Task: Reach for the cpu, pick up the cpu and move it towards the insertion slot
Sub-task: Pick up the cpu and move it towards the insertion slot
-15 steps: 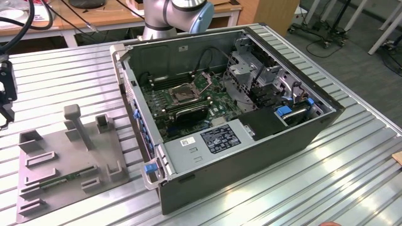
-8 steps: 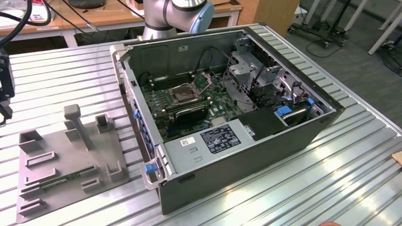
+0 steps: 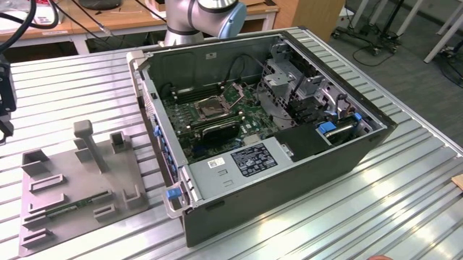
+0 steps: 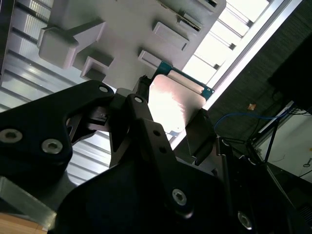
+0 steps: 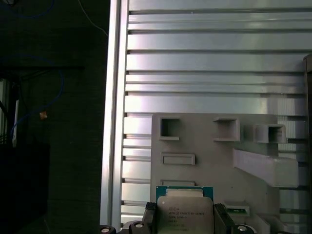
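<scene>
Ribbed aluminium table (image 3: 391, 206) carries a grey plastic fixture plate (image 3: 69, 180) and an open black computer case (image 3: 289, 187). In the first wrist view the black gripper (image 5: 184, 209) is closed narrowly on the flat silver-grey square cpu (image 5: 184, 220), just above the plate. The silver-framed square insertion slot (image 3: 212, 107) lies well apart, inside the case. I judge the carry needs a level chip and a path clear of the case wall.

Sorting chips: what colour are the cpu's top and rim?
The cpu has a silver-grey top, blue-green rim; clearest in the first wrist view.
</scene>
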`<state>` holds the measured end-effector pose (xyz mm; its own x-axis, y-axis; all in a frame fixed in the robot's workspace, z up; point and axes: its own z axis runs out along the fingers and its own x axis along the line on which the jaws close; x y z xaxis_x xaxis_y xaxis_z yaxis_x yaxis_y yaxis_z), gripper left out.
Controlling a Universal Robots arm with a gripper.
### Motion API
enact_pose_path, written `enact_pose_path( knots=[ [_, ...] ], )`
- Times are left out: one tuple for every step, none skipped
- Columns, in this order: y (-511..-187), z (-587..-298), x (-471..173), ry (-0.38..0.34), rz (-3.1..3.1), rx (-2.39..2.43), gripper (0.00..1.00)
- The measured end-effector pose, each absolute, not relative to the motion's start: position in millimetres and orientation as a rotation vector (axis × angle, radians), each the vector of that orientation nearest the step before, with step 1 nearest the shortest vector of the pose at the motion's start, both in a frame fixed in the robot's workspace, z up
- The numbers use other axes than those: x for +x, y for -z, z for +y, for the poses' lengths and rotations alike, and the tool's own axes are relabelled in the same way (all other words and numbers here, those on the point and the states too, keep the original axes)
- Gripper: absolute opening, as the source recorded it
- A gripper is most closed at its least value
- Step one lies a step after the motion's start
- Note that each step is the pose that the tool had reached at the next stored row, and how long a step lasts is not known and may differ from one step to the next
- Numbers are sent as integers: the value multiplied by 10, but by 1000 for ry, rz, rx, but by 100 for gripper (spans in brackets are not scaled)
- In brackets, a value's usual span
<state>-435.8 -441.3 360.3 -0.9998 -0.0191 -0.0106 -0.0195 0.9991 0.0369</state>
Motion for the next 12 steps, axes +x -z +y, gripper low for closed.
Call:
enact_pose_path(
  knots=[
    [-3607,-4413,-4358,-58,3131,-30,54],
    [-3610,-4413,-4358,-58,3130,-30,54],
    [-3610,-4413,-4358,-58,3130,-30,54],
    [-3610,-4413,-4358,-58,3130,-30,54],
    [-3610,-4413,-4358,-58,3130,-30,54],
    [-3612,-4413,-4358,-58,3130,-30,54],
    [-3613,-4413,-4358,-58,3130,-30,54],
    [-3613,-4413,-4358,-58,3130,-30,54],
    [-3613,-4413,-4358,-58,3130,-30,54],
    [-3616,-4413,-4358,-58,3130,-30,54],
    [-3622,-4413,-4358,-58,3131,-30,54],
    [-3625,-4413,-4358,-58,3130,-30,54]
  ],
)
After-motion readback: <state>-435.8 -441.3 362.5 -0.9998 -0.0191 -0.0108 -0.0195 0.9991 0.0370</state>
